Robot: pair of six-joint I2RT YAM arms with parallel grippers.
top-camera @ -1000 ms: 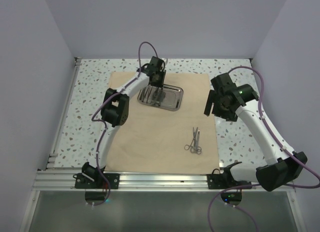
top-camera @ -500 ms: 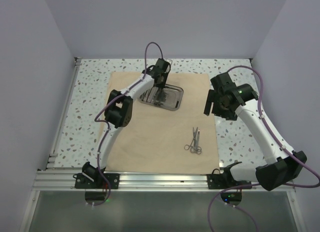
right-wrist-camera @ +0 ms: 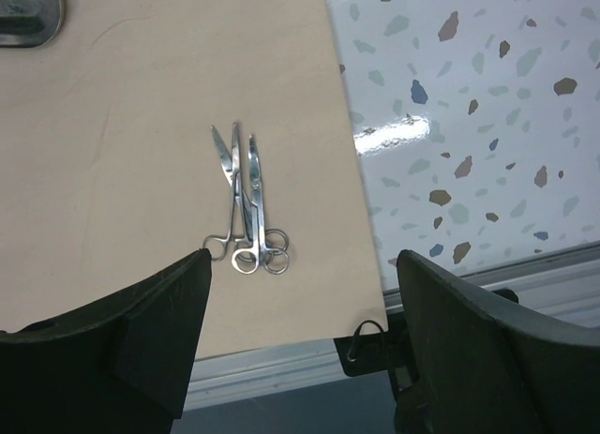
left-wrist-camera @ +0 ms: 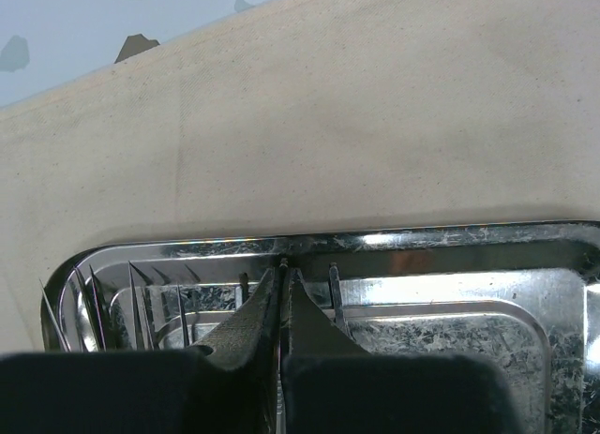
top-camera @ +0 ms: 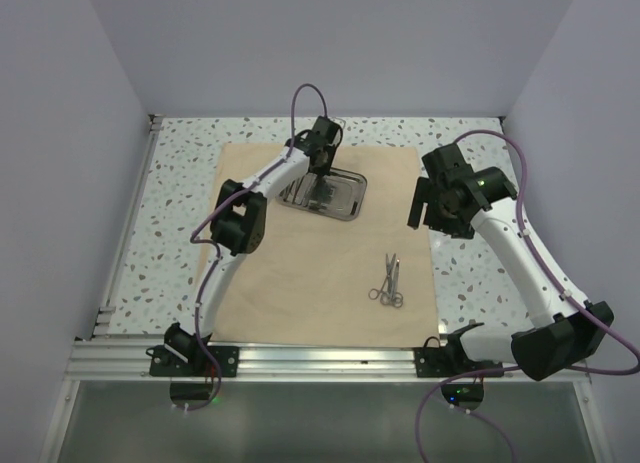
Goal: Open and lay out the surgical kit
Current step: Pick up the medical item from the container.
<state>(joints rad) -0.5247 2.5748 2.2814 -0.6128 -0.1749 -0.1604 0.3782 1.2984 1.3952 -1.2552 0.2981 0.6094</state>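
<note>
The beige cloth wrap (top-camera: 300, 273) lies spread flat on the table. The small steel tray (top-camera: 345, 198) stands on its far half. My left gripper (top-camera: 322, 173) hangs over the tray's far rim, shut on a thin silver instrument whose tip pokes out between the fingertips (left-wrist-camera: 282, 270). The tray (left-wrist-camera: 487, 293) holds more thin instruments (left-wrist-camera: 141, 298) at its left end. Two ring-handled scissors or forceps (top-camera: 388, 283) lie side by side on the cloth near its right edge, also in the right wrist view (right-wrist-camera: 248, 204). My right gripper (top-camera: 420, 215) hovers open and empty above them (right-wrist-camera: 303, 261).
The speckled table top (top-camera: 470, 273) shows around the cloth. A metal rail (top-camera: 320, 358) runs along the near edge with the arm bases. White walls close in the left, right and back sides.
My left gripper has shifted slightly right and farther back over the tray, staying shut. The right arm and the scissors have not moved.
</note>
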